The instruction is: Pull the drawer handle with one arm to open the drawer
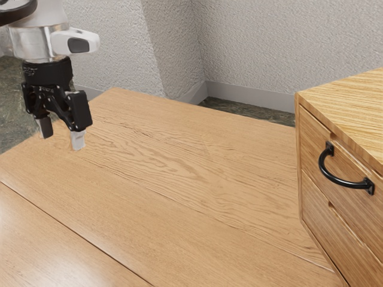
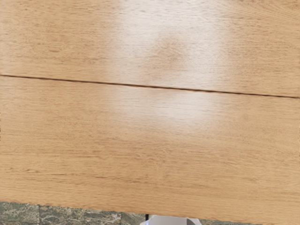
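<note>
A wooden drawer cabinet (image 1: 353, 113) stands at the exterior view's right edge. Its upper drawer front (image 1: 341, 173) carries a black curved handle (image 1: 342, 173) and looks flush with the cabinet face. My gripper (image 1: 60, 134) hangs at the exterior view's far left, a little above the table, pointing down. Its two fingers stand apart with nothing between them, so it is open. A wide stretch of table lies between it and the handle. In the wrist view, the bare table top (image 2: 150, 140) with a dark seam (image 2: 150, 87) lies under my hand.
The wooden table (image 1: 179, 191) runs across the exterior view, with a plank seam (image 1: 72, 221) near its front. A textured grey wall (image 1: 239, 42) and its corner stand behind. Stone floor (image 1: 12, 125) shows past the table's left edge, and a lower drawer front (image 1: 335, 239) sits below the handle.
</note>
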Available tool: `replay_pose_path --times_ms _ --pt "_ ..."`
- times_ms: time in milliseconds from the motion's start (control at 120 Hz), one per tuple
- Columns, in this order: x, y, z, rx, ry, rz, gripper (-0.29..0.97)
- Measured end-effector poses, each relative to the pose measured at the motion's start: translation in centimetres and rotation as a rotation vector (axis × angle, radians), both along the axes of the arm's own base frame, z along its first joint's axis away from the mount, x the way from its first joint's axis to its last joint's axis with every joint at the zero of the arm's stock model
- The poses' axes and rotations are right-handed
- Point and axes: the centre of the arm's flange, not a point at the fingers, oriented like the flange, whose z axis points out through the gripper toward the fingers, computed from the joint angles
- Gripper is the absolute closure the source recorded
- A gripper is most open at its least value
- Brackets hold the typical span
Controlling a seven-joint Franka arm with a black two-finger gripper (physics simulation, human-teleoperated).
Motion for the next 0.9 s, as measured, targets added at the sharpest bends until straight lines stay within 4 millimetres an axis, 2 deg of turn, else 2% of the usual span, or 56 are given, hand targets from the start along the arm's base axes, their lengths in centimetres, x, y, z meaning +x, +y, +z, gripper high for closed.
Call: replay_pose_path --times_ms 158,275,317,358,400,425,475,508,617,683,750,808,850,900 --pt "3.0 0.2 0.1 0.023 -0.153 -0.008 0.00" --pt "4.8 -0.9 -0.4 -0.018 -0.232 -0.066 0.00" --pt "5.3 -1.7 -0.5 -0.102 -0.284 -0.150 0.00" --pt "5.2 -3.0 -0.8 -0.217 -0.346 -0.266 0.00" --pt "5.3 -4.8 -0.4 -0.257 -0.417 -0.404 0.00" --pt "5.3 -6.8 -0.1 -0.242 -0.454 -0.503 0.00" --pt "4.2 -12.6 0.7 -0.188 -0.518 -0.732 0.00" --pt "3.4 -14.8 1.1 -0.154 -0.556 -0.843 0.00" --pt "0.2 -18.1 1.2 -0.056 -0.612 -1.110 0.00" --pt "-0.1 -18.8 1.0 -0.014 -0.620 -1.237 0.00" --pt "-0.4 -19.6 -0.2 0.011 -0.618 -1.363 0.01" --pt "-1.1 -22.0 -2.0 0.038 -0.632 -1.498 0.01" --pt "-2.2 -24.1 -2.1 0.070 -0.653 -1.598 0.00" --pt "-2.8 -25.5 -2.0 0.104 -0.674 -1.687 0.00"
